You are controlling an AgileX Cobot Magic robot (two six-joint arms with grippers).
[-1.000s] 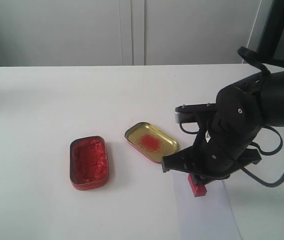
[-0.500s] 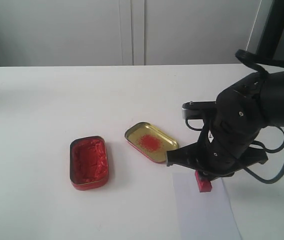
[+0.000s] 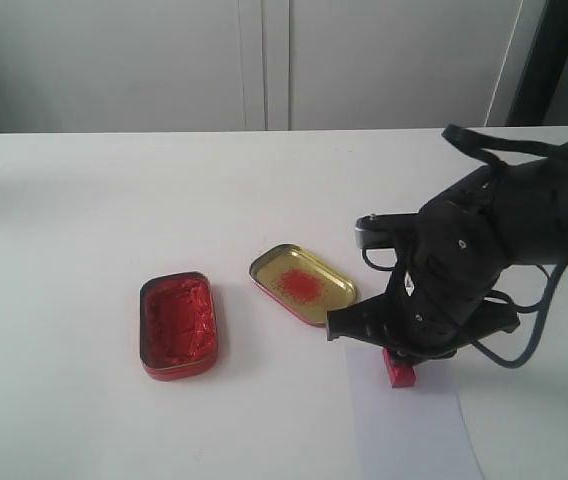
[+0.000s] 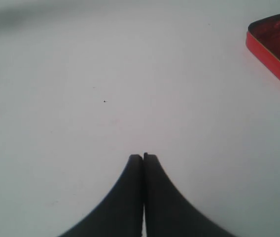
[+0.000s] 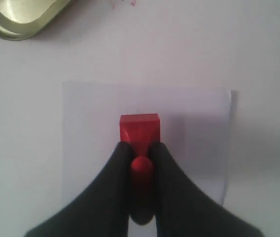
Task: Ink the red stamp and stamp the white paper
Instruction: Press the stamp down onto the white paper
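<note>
The right gripper [image 5: 140,148] had its two fingers squeezed onto the thin handle of the red stamp [image 5: 139,127]. The stamp's flat base stuck out just past the fingertips, over the white paper [image 5: 194,128]. I could not tell if it touched. No red mark showed on the paper, so I think the pressing was not finished. The left gripper [image 4: 143,158] was closed with nothing between its fingers.
</note>
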